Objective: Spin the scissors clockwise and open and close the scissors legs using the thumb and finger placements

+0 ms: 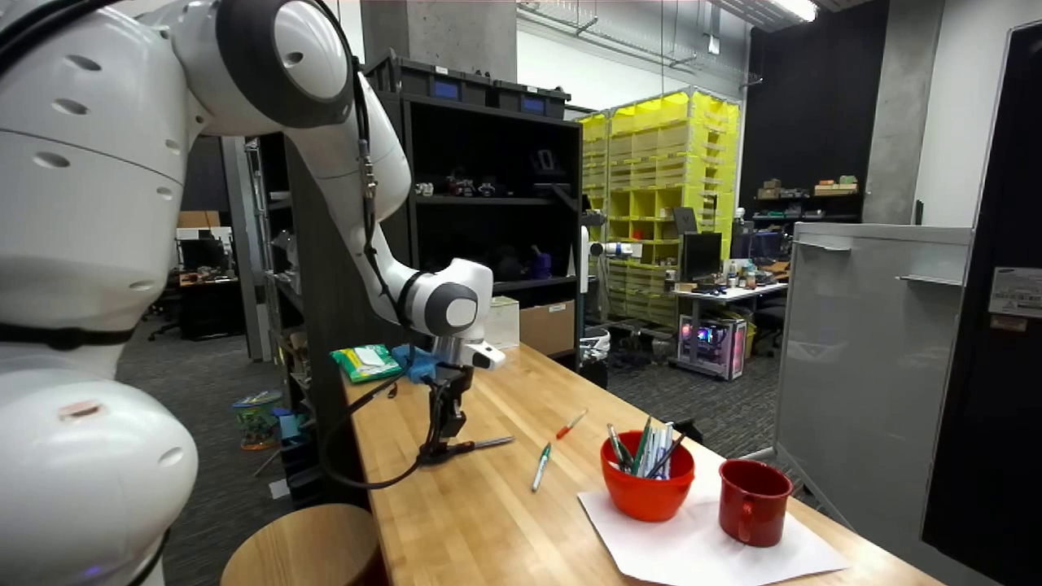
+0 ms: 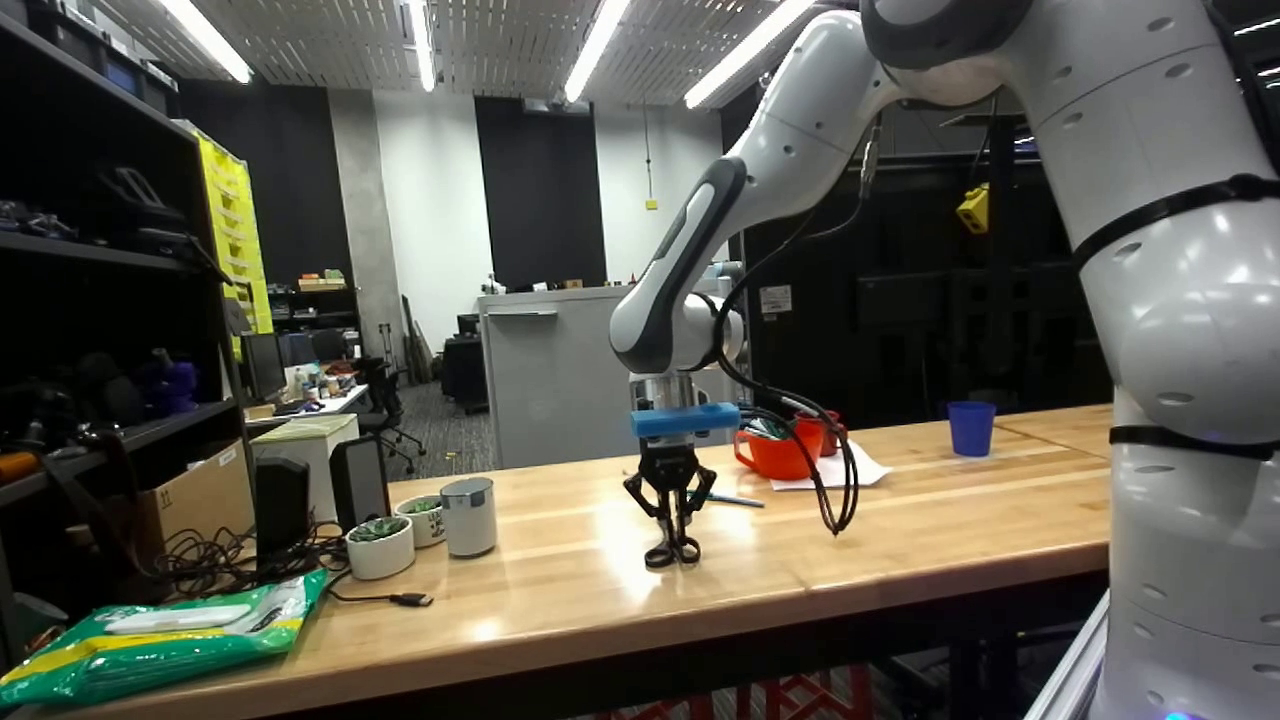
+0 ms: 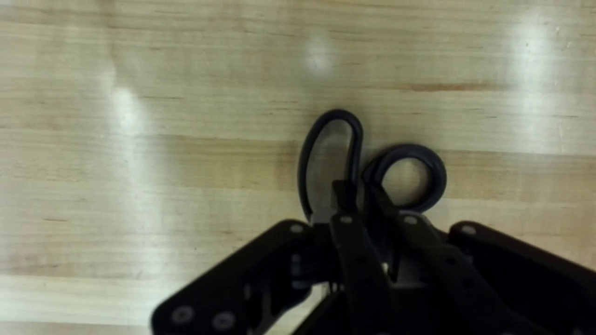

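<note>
Strip lights [image 2: 598,48] above white walls [image 2: 430,180], black panels [image 2: 540,190], a yellow rack [image 1: 671,198], black shelving [image 1: 496,200] and dark carpet [image 1: 216,370].

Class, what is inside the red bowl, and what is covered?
The bowl holds several pens, some sticking up out of it. Their lower ends, and anything at the bottom, are hidden by the bowl's side.

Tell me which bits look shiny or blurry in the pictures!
In the wrist view, white glare spots show on the table, and the claw looks very dark and a bit blurry, while the scissors loops have clearer outlines; in an exterior view, the ceiling lights glow bright white, and the table has a pale shine beside the claw.
</note>
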Controlling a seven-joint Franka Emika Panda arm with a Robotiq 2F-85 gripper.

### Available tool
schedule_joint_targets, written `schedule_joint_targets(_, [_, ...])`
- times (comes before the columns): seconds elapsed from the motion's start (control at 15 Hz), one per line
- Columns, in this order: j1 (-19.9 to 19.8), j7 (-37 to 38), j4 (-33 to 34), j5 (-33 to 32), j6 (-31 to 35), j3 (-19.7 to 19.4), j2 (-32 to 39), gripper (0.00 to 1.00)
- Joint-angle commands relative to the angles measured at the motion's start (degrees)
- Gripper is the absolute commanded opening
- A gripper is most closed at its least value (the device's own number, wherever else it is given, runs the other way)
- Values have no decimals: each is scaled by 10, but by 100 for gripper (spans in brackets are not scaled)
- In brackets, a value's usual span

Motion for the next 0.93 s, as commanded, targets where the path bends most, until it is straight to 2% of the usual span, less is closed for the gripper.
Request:
schedule_joint_targets(0.0, [13, 23, -23, -17, 9, -3, -21, 12])
schedule_joint_targets(0.47, [25, 57, -35, -56, 8, -3, -42, 23])
schedule_joint_targets(0.87, [31, 90, -48, -93, 6, 0, -80, 16])
